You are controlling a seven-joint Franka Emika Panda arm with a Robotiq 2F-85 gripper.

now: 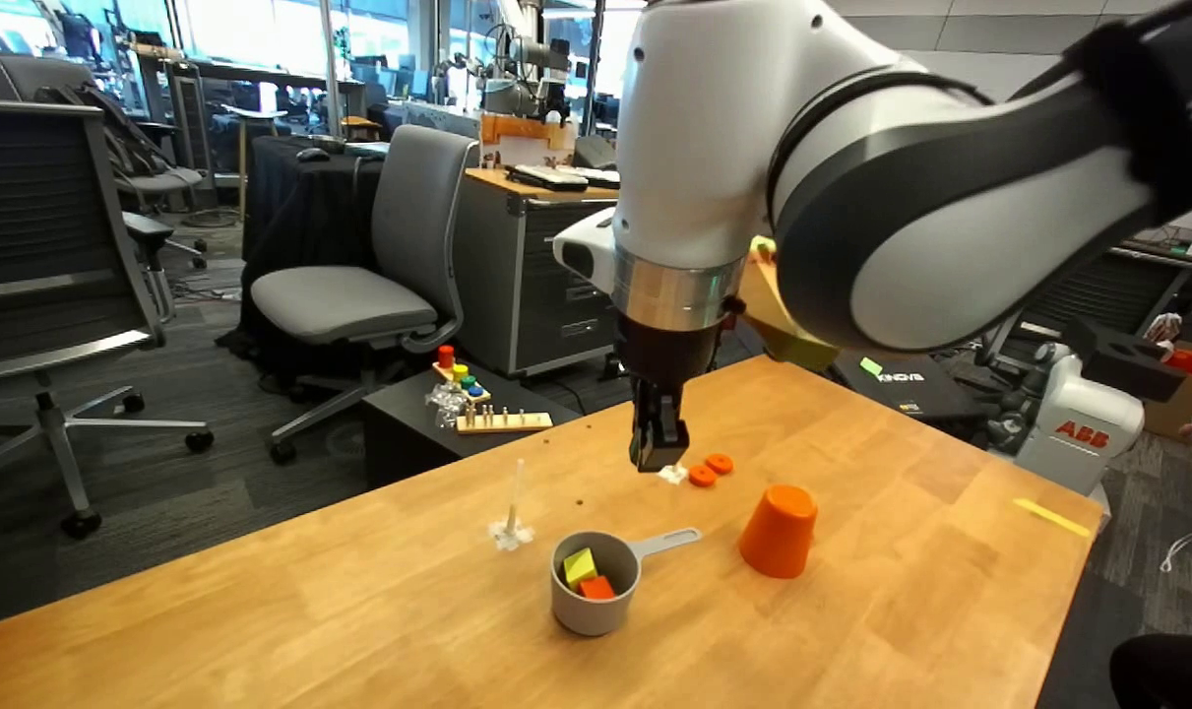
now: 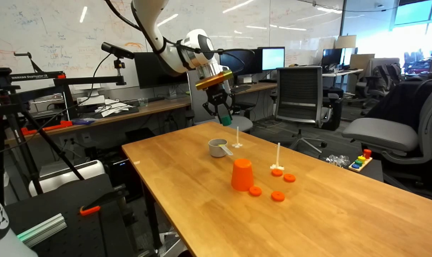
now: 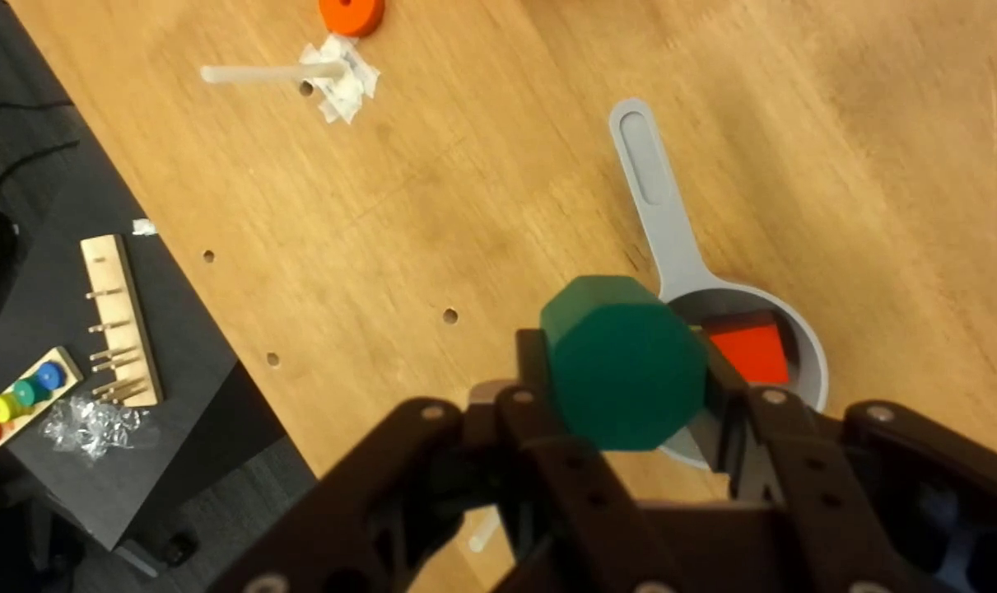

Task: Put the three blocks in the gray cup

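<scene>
Delivery looks like the step in hand: the gripper [image 2: 225, 119] grasps the green block [image 3: 623, 375], the last of three, above the table [image 1: 310, 611]. The gray cup [image 1: 591, 618] already holds the yellow block [image 1: 580, 568] and the red-orange block [image 1: 597, 589]. In the wrist view the cup's mouth lies toward three o'clock of the green block, so the next move probably calls for shifting that way, lowering, then releasing.

In both exterior views the white and dark-gray arm [image 1: 699, 128] reaches in from above, its wrist [image 1: 676, 295] turned so that the black gripper [image 3: 626, 362] hangs in midair, pointing down. In the wrist view the two fingers [image 3: 533, 354] stand apart, clamped on opposite sides of a green block [image 3: 630, 379].
</scene>
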